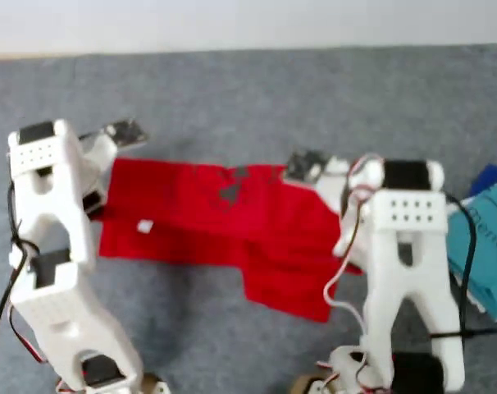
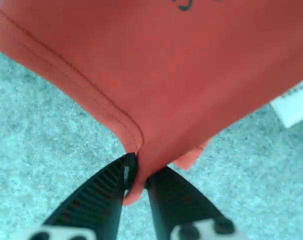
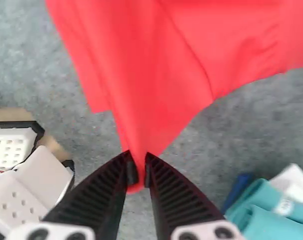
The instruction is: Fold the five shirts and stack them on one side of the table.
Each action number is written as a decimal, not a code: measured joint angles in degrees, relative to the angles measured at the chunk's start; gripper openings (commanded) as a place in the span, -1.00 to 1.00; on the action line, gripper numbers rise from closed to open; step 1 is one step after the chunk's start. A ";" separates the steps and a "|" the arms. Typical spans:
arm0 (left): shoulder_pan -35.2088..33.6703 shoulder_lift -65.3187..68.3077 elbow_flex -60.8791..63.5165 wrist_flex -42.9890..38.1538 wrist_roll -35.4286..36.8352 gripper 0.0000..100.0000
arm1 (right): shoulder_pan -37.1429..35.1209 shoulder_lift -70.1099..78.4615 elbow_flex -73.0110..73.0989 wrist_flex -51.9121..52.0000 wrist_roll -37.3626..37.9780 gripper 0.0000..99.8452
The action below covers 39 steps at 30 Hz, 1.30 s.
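Pinching left gripper [image 2: 135, 176]: jaws clamp red shirt [image 1: 232, 226] hem.
Right gripper [image 3: 136, 175]: jaws clamp shirt edge.
Teal clothing [image 1: 488, 238]: beside right arm.

Red cloth shirt [image 1: 199, 213] with a small dark print; mottled grey felt tabletop [image 1: 314, 90] under it; teal folded garment [image 1: 490, 238] beside the shirt.

The table [image 1: 314, 98] has a grey, felt-like surface. Beyond its far edge runs a pale wall [image 1: 248, 20], with a thin tan strip [image 1: 2, 56] between them at one end. A tan patch [image 3: 54, 145], perhaps cardboard or wood, lies against the grey.
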 measured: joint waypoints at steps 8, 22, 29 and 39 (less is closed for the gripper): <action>0.00 0.00 1.14 -3.96 1.67 -0.98 | 0.00 -3.16 8.70 -4.66 -0.26 -0.97; -4.66 0.00 -2.73 -5.71 7.47 -0.72 | -5.98 -3.16 1.32 -3.25 -13.10 -0.51; -3.43 0.00 -3.69 -5.10 9.85 -0.73 | -5.89 0.97 -2.37 -8.35 -13.63 -0.52; -2.37 0.00 -6.15 4.92 3.34 -0.69 | -5.89 6.68 -6.07 -10.46 -13.80 -0.52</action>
